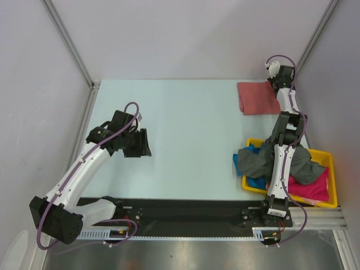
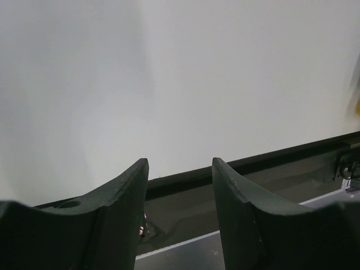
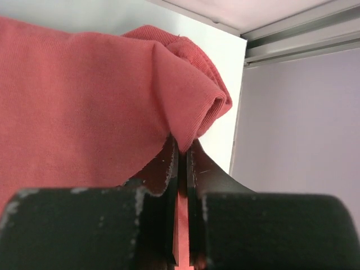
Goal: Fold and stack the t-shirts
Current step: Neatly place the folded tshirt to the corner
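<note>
Cloth at the far right corner of the salmon-red t-shirt [image 1: 256, 97] is being pinched by the right gripper [image 3: 181, 149], the jaws being pressed almost fully together on a fold. This folded garment is lying at the far right of the table [image 1: 180, 112]. The left gripper [image 2: 180, 169] is being held open and empty over the left side. Placement is judged to be finishing; release is being called for next, then a pick of the dark grey t-shirt [image 1: 253, 160] from the yellow tray [image 1: 333, 169], near right.

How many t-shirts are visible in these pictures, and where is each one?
4. The red shirt lies at the far right of the table, pinched by the right pincer. The grey shirt, blue shirt and pink shirt are heaped in the yellow tray; more may hide beneath.
</note>
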